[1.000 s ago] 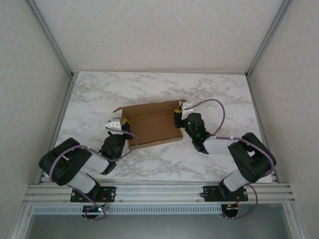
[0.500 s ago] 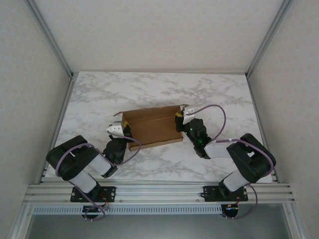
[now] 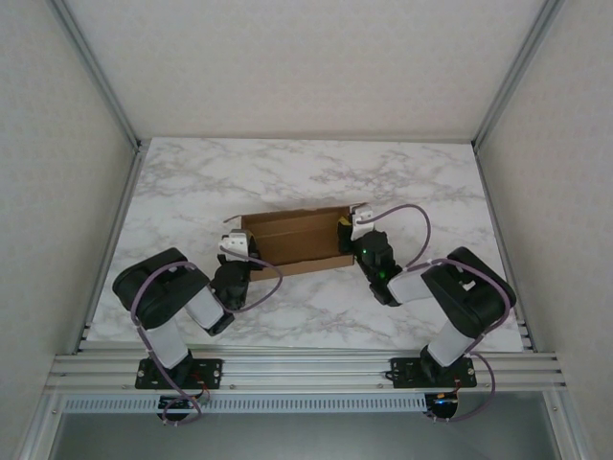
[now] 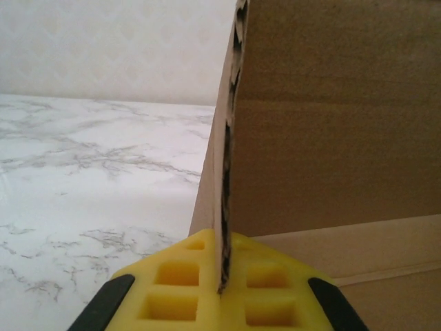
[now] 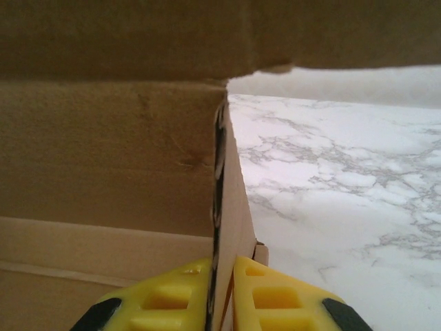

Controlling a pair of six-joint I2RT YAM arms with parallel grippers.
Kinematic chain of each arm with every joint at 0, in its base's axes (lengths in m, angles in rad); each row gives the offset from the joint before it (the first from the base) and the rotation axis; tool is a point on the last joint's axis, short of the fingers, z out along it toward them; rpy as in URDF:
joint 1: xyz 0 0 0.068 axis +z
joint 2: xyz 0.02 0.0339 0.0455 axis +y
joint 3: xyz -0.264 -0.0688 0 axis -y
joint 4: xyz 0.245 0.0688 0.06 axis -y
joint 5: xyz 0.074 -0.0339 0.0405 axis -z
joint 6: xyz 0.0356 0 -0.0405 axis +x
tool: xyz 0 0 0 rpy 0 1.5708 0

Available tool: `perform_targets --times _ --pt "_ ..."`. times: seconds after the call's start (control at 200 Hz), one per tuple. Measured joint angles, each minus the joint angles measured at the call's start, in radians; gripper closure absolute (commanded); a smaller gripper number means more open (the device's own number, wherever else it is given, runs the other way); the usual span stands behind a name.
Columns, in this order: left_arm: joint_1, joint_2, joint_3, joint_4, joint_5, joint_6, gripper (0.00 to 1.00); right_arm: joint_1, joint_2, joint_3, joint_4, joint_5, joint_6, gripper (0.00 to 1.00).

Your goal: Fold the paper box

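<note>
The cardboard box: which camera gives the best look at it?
The top external view: the whole paper box sits on the table there, both ends visible. The wrist views give close-ups of one end wall each, its edge pinched between yellow pads.

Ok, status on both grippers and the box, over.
Both shut on the paper box: left gripper pinching its left wall, right gripper its right wall. Box sits on the table, walls up, folding unfinished. Nothing in the way.

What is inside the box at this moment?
Only bare cardboard shows inside the box: its floor and raised walls, with nothing loose visible. The left gripper and right gripper each pinch an end wall. The floor strip behind the near wall is hidden from above.
</note>
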Motion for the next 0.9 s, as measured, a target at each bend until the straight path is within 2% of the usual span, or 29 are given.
perform_targets --times 0.205,0.355,0.616,0.711,0.801,0.896 --pt "0.025 0.035 0.003 0.005 0.022 -0.014 1.00 0.000 0.059 0.037 0.028 0.016 -0.002 0.85" --pt "0.025 0.059 0.003 0.005 0.023 -0.016 1.00 0.001 0.072 0.037 0.021 0.012 0.000 0.76" --pt "0.025 0.082 0.012 0.005 0.036 -0.003 1.00 0.010 0.076 0.032 -0.004 0.010 0.005 0.57" --pt "0.025 0.084 0.019 0.005 0.036 0.011 1.00 0.012 0.072 0.025 -0.007 0.008 0.006 0.40" --pt "0.025 0.088 0.025 0.004 0.038 0.021 1.00 0.014 0.050 0.004 -0.013 -0.005 0.010 0.29" --pt "0.025 0.092 0.034 0.004 0.042 0.033 1.00 0.014 0.015 -0.019 -0.015 -0.032 0.013 0.26"
